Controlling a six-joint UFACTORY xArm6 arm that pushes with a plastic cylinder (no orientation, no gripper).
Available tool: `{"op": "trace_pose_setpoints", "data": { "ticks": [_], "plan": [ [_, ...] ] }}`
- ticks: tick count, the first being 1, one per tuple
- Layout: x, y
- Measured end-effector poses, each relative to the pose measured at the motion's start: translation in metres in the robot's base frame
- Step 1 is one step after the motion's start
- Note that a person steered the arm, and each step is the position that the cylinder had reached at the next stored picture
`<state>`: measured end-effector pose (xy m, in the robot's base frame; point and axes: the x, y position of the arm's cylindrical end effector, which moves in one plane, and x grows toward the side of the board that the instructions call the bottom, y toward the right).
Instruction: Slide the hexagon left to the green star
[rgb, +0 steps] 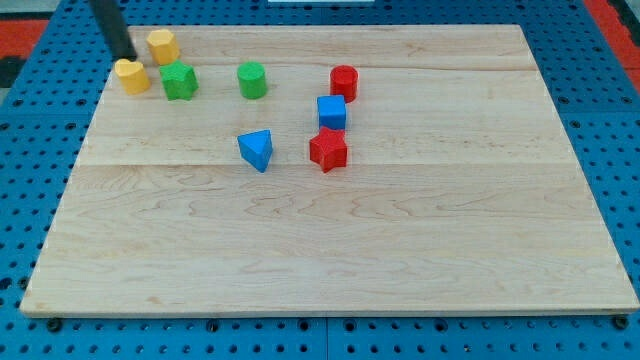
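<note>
Our wooden board (330, 250) lies on a blue pegboard, its near half bare. Going farther, we find a blue triangular block (257, 150) and a red star-like block (328, 150), then a blue cube (332, 112), a red cylinder (344, 82) and a green cylinder (252, 80). The green star (180, 81) sits near the far left corner. Just left of it lies a yellow block (131, 76); the yellow hexagon (163, 46) stands behind, flat faces up, near the far edge. Our tip (129, 58), a bare rod with no jaws, is moving just behind the first yellow block, left of the hexagon.
</note>
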<state>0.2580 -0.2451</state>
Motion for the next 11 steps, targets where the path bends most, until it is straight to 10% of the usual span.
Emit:
{"op": "trace_pose_setpoints", "data": {
  "ticks": [2, 5, 8, 11],
  "plan": [
    [0.049, -0.034],
    [0.004, -0.038],
    [-0.065, 0.095],
    [0.027, 0.032]
  ]
}}
